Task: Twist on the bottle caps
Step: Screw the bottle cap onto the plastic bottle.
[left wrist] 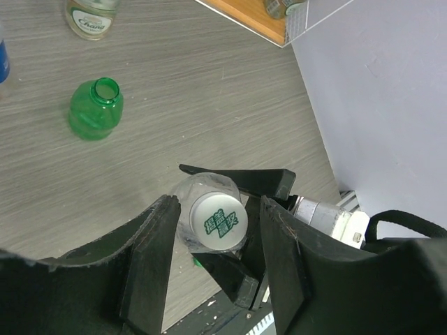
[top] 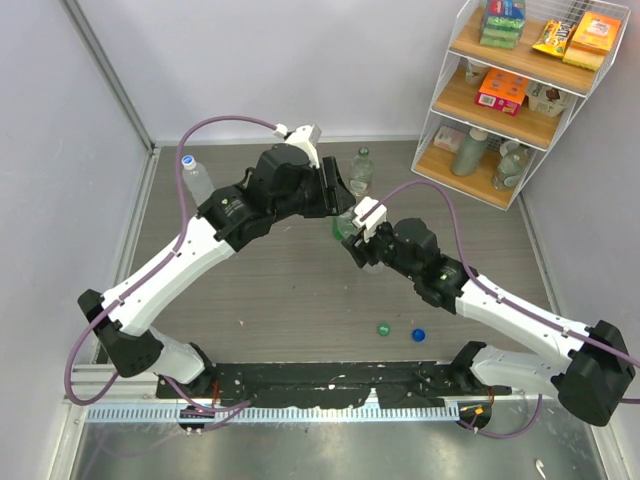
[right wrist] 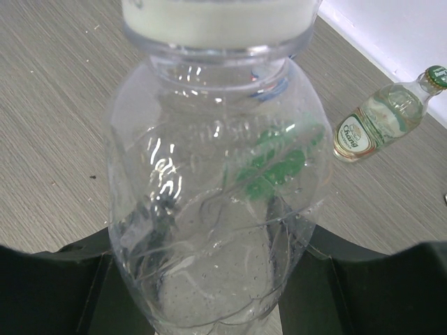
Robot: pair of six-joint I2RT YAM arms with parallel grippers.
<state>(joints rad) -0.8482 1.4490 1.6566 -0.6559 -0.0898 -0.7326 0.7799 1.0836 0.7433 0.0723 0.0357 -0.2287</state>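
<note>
Right gripper [right wrist: 216, 296]: clamped round the belly of the clear bottle [right wrist: 216, 209], holding it neck-up over the middle of the desk [top: 280, 300] so the other arm gets the top.
Left gripper [left wrist: 223, 202]: above the neck, jaws half-wide, one finger each side of the white cap [left wrist: 218, 220]. There's a sliver of gap on both sides, so no bite yet by my eye.
White cap: sitting on the clear bottle's mouth. Whether it's threaded down, I can't tell.
Green bottle [left wrist: 96, 109]: standing open-mouthed just beyond, waiting its turn.
Green cap [top: 382, 328], blue cap [top: 418, 334]: loose, side by side towards the near edge.
Next, I reckon: pinch the cap, then twist.
Risk: the thin bottle could spin in the clamp.
</note>
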